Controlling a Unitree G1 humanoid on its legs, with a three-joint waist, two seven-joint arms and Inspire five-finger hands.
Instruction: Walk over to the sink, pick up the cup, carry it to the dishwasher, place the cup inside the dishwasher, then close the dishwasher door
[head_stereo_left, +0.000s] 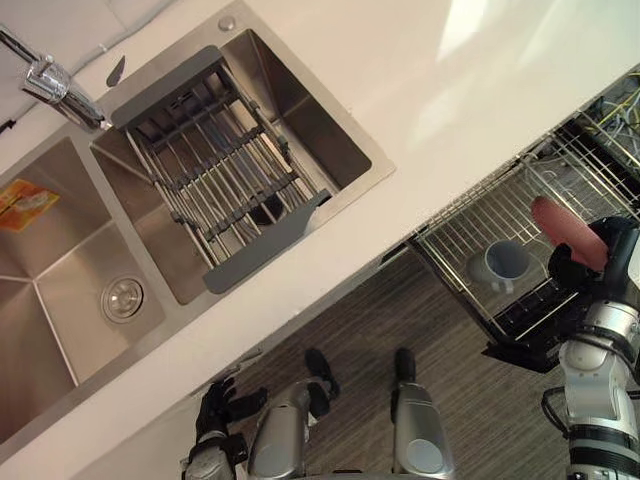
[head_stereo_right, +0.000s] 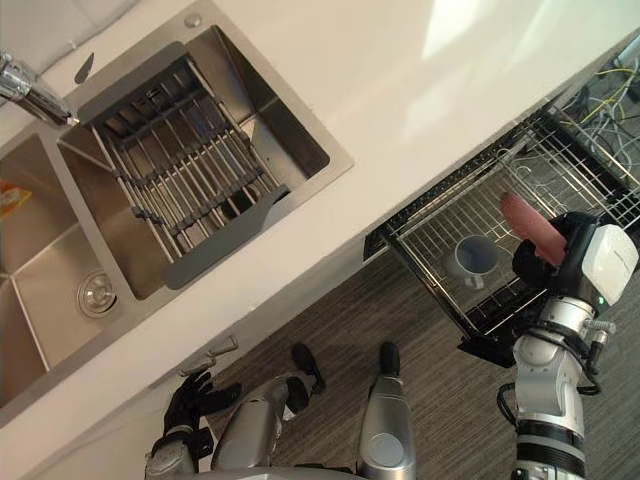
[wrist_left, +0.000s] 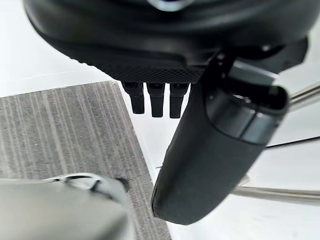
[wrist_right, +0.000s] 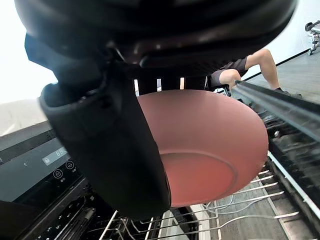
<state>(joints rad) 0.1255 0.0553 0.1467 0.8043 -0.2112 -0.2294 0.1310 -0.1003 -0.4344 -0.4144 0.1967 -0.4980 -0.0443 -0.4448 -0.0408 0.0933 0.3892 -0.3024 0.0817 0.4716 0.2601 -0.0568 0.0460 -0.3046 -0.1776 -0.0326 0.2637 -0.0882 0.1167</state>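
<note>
The right hand (head_stereo_right: 547, 265), fingers curled round the pink bowl (head_stereo_right: 528, 230), holds it slanted just above the open dishwasher rack (head_stereo_right: 428, 232), while the left hand (head_stereo_right: 188, 402) hangs slack, empty

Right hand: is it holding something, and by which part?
Yes: the right hand grips a red bowl by its rim, thumb lapped over one edge, above the dishwasher rack. The left hand holds nothing.
</note>
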